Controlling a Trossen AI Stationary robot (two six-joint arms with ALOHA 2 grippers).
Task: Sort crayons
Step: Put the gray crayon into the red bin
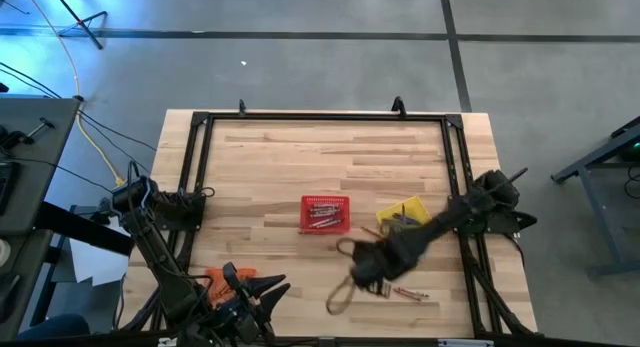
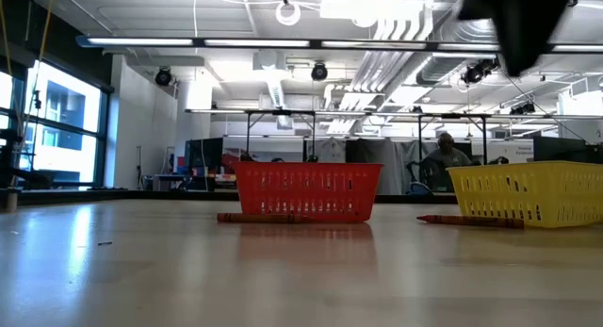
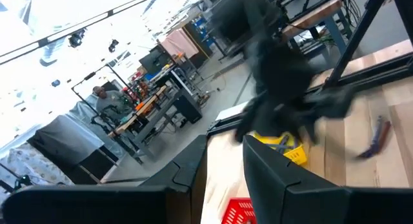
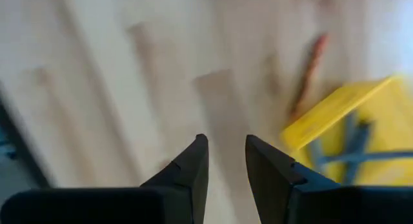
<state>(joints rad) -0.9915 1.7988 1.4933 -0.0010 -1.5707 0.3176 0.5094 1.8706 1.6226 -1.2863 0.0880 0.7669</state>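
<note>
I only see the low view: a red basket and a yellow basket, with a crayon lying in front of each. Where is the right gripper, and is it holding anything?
Observer: The right gripper hovers beside the yellow basket, open and empty.
Operator: Anything inside the baskets?
Observer: Yes, crayons in the red basket, bluish crayons in the yellow one.
Operator: And the left arm?
Observer: The left gripper waits at the table's near left edge.

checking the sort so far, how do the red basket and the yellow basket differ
The red basket sits near the table's middle, clear of both arms; the yellow basket is partly under the right arm. Red holds reddish and grey crayons; yellow holds bluish-grey ones. Both are small mesh baskets standing upright, each with a loose crayon beside it.
</note>
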